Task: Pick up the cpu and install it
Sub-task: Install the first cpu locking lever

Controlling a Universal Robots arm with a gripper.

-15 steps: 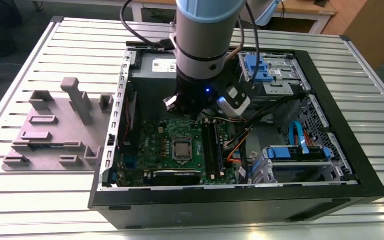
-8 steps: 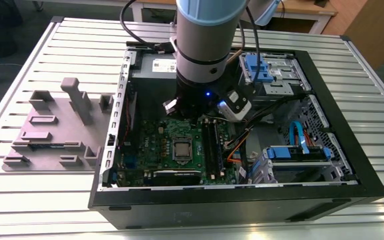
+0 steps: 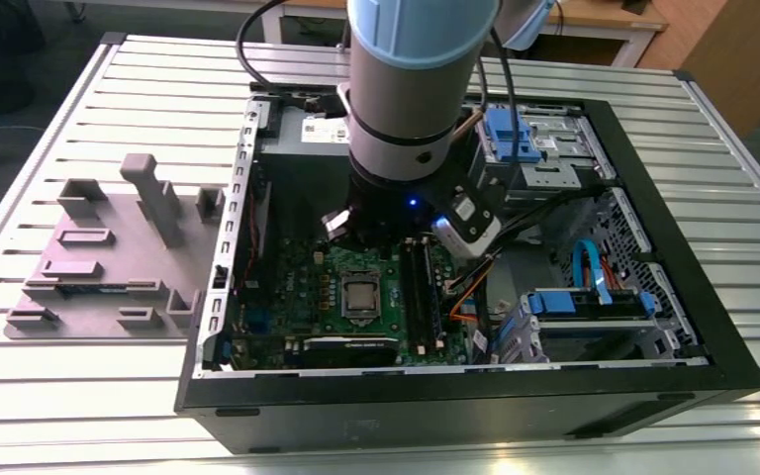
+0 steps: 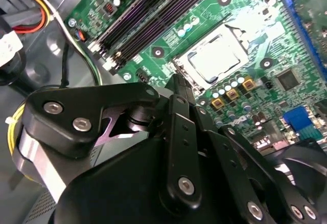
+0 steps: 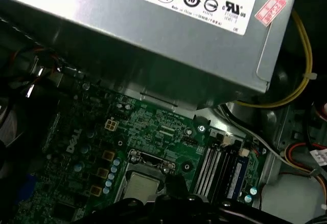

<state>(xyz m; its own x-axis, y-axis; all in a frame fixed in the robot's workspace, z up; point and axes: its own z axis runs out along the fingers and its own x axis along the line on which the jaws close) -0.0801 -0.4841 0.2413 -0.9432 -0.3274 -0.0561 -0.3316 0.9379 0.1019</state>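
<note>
Second wrist view: the cpu (image 4: 217, 59) sits at one o'clock from the tool (image 4: 180, 88), whose tips look pressed together and hold nothing; the chip looks light, stiff and easy to hurt, so its edges are the best place to hold it.

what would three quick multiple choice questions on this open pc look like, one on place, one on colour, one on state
1. Where does the cpu lie?
A. in the socket on the circuit board
B. on the grey holder outside the case
C. between the gripper's fingers

2. What colour is the circuit board?
A. red
B. green
C. white

3. How does the computer case stand?
A. shut with its side panel on
B. open, its inside in view
C. tipped upside down

Answers:
1 A: in the second wrist view the silvery cpu sits flat inside the socket frame, and the gripper hangs beside it, apart from it.
2 B: the board is green in all three views.
3 B: the exterior view looks straight into the case at the board, the cables and the blue drive brackets.
</note>
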